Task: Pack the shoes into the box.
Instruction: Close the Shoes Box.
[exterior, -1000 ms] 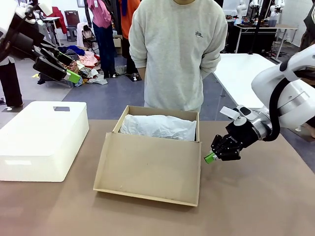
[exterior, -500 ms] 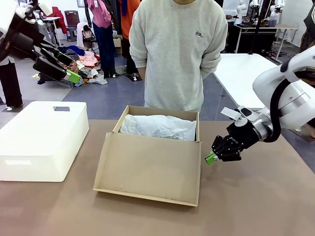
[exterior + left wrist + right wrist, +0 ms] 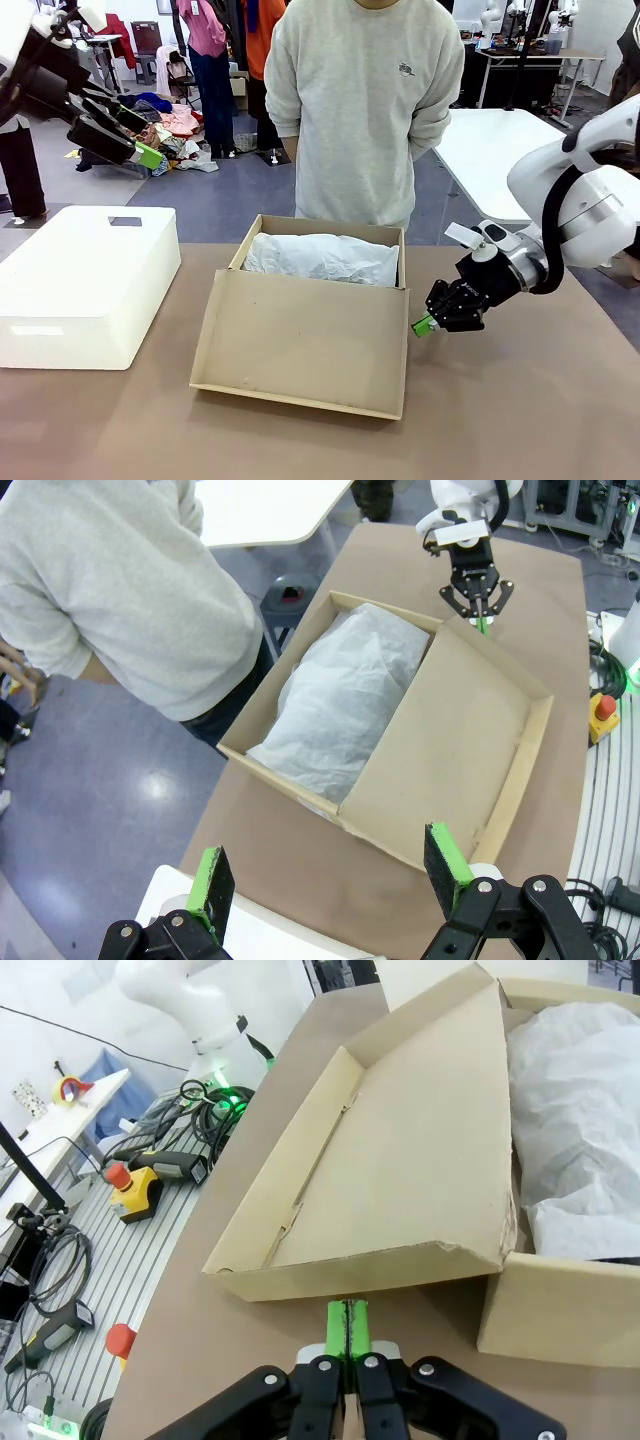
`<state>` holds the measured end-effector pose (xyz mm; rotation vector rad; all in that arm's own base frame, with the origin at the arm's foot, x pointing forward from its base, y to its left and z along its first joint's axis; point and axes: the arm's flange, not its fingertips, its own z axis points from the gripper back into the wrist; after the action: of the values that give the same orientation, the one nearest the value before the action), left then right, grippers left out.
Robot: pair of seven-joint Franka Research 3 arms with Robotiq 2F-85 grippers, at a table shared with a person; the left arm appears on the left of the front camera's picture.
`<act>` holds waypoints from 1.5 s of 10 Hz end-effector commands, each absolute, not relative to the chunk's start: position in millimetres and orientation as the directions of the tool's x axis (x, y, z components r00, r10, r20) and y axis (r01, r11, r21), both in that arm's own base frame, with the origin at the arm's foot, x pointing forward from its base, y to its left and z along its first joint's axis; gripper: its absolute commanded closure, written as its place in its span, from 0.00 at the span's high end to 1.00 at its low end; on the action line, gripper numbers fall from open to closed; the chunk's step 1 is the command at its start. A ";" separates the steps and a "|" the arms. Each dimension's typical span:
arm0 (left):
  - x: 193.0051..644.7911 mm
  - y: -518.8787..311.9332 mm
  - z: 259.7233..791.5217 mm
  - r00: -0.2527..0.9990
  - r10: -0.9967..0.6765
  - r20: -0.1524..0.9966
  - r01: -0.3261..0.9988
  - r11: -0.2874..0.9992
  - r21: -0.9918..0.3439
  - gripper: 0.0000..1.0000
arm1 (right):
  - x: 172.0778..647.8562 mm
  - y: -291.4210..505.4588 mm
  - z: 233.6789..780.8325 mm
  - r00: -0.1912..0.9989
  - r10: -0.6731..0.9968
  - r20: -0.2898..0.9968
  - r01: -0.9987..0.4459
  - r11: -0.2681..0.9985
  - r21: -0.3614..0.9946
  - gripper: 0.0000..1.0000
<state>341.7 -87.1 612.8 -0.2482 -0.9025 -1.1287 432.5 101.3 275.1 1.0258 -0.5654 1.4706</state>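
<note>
The box (image 3: pixel 300 340) sits mid-table, flap open toward the near side, tissue paper (image 3: pixel 320 258) inside. Right gripper (image 3: pixel 424 325) — pinched shut, empty — is just beside its right edge; left gripper (image 3: pixel 137 136) wide, raised at left.

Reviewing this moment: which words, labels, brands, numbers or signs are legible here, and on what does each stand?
No text is legible.
The small dark emblem on the person's grey sweatshirt: too small to read.
The brown cardboard shoebox, white tissue paper and white plastic bin: no print visible.
</note>
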 end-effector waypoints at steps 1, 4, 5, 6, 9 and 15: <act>341.9 -85.8 611.8 0.113 -0.670 0.733 0.868 0.426 0.256 1.00 | 431.7 112.4 261.7 0.061 0.534 0.843 -0.969 -0.170 0.178 0.00; 341.9 -85.8 611.8 0.113 -0.670 0.733 0.868 0.426 0.256 1.00 | 433.9 120.8 253.7 0.057 0.552 0.832 -0.968 -0.172 0.180 0.00; 341.9 -85.8 611.8 0.113 -0.670 0.733 0.868 0.426 0.256 1.00 | 434.7 123.0 250.3 0.057 0.548 0.835 -0.967 -0.176 0.182 0.00; 341.9 -85.8 611.8 0.113 -0.670 0.733 0.868 0.426 0.256 1.00 | 434.7 126.1 246.9 0.057 0.543 0.838 -0.966 -0.182 0.184 0.00; 341.9 -85.8 611.8 0.113 -0.670 0.733 0.868 0.426 0.256 1.00 | 432.3 135.0 243.4 0.040 0.532 0.846 -0.964 -0.202 0.173 0.00; 341.9 -85.8 611.8 0.113 -0.670 0.733 0.868 0.426 0.256 1.00 | 418.7 134.6 253.9 0.001 0.371 0.929 -0.972 -0.216 0.087 0.00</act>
<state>341.7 -87.1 612.8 -0.2482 -0.9025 -1.1288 426.8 138.9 251.6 1.0756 -0.6797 1.5100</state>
